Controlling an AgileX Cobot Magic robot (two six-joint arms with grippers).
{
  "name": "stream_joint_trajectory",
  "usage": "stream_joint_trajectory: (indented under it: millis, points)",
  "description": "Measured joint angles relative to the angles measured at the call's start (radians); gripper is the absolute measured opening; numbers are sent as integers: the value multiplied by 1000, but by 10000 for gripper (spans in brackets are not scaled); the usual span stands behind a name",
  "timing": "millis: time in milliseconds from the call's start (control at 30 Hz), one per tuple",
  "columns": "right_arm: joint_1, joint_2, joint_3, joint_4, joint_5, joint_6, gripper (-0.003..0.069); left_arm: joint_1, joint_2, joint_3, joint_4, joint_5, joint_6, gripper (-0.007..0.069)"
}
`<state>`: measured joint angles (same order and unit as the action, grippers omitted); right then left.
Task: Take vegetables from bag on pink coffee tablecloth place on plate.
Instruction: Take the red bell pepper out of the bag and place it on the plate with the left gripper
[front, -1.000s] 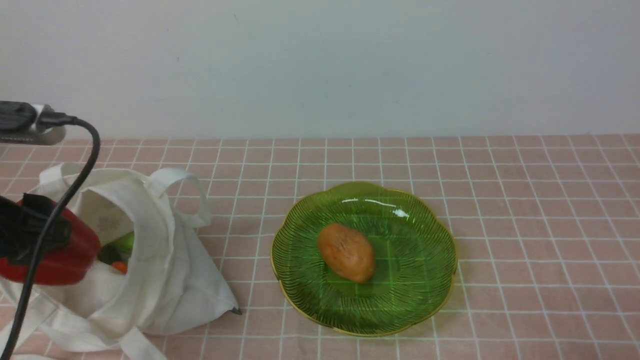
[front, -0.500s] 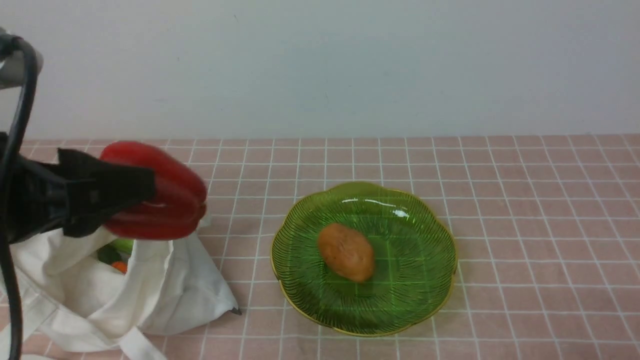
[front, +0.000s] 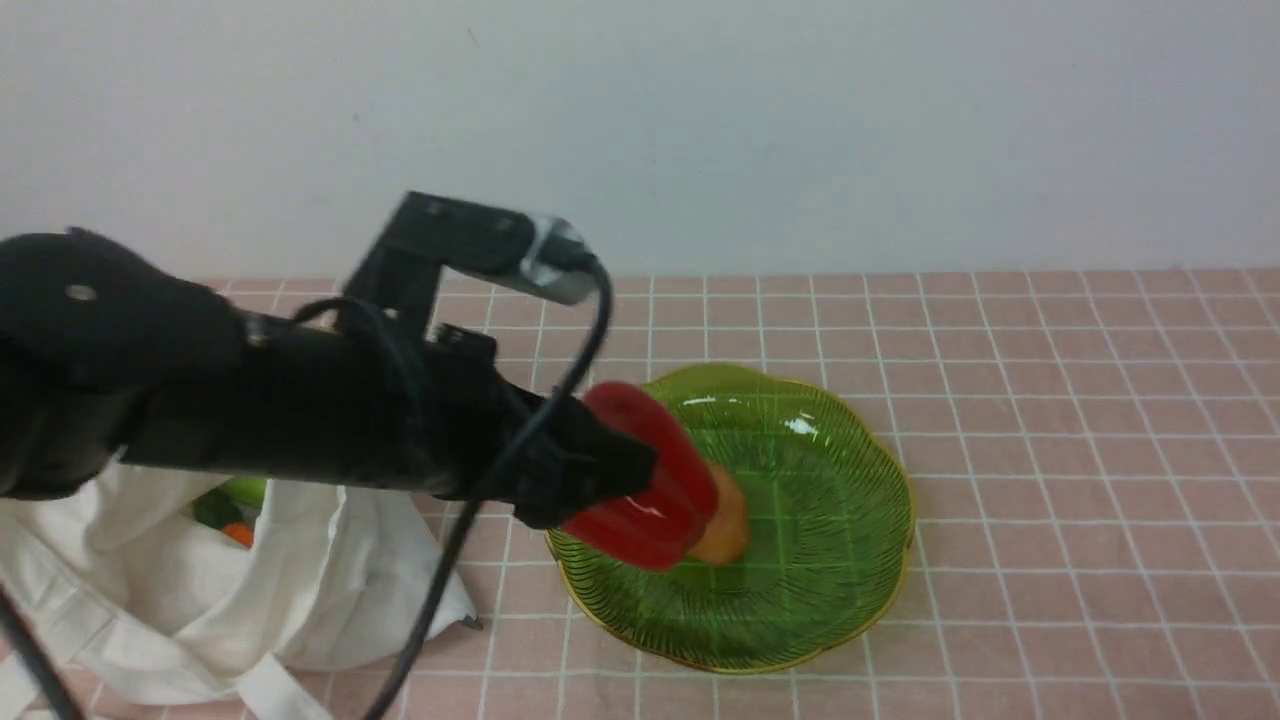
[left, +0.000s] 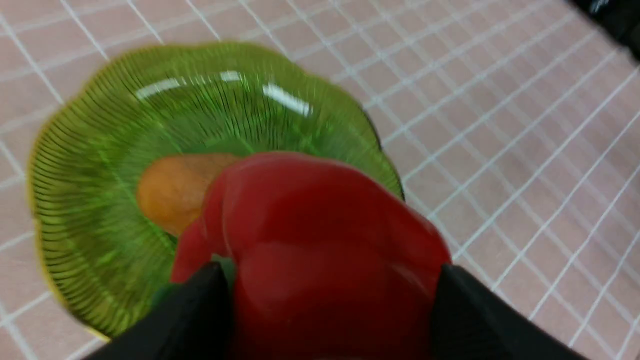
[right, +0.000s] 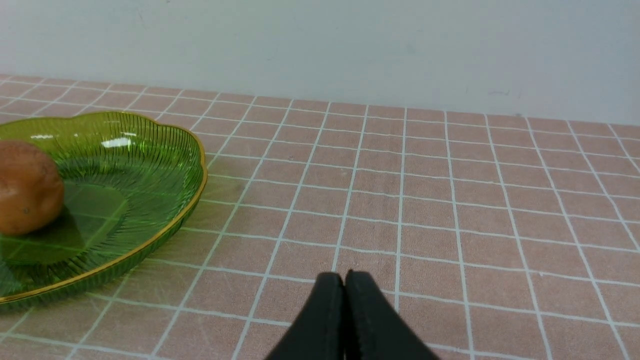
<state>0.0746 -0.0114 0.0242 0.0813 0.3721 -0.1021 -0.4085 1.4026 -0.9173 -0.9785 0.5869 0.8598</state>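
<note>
Inspecting the transfer step, we found the left tool (left: 332, 320) clamped on the red pepper (front: 660, 490) above the plate (front: 840, 500) at frame centre; the right tool (right: 345, 310) was pressed together, empty. Next, we judged, lowering and release were needed.

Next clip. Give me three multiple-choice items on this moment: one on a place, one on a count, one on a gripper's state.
1. Where is the glossy red bell pepper?
A) inside the white cloth bag
B) on the pink tablecloth
C) in the left gripper, over the translucent green ribbed plate

2. How many vegetables lie on that plate?
A) one
B) none
C) three

3. The right gripper is:
A) wide open
B) shut, holding nothing
C) shut on a carrot

Answers: 1 C, that gripper clamps the pepper above the plate; 2 A, only the orange-brown oval vegetable lies there; 3 B, its jaws meet with nothing between.
</note>
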Motion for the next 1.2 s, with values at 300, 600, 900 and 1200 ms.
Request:
stream_joint_trajectory:
  millis: [300,600,900,1200]
  points:
    - [0,0,0,0,0,0,-15,-41,285,-110,44,-46,-38,468]
    - [0,0,0,0,0,0,-15,-41,347,-120,44,-101,-30,498]
    - [0,0,0,0,0,0,-15,-12,309,-121,63,-100,-40,681]
    - [0,0,0,0,0,0,-15,148,-11,-121,277,-26,-231,248]
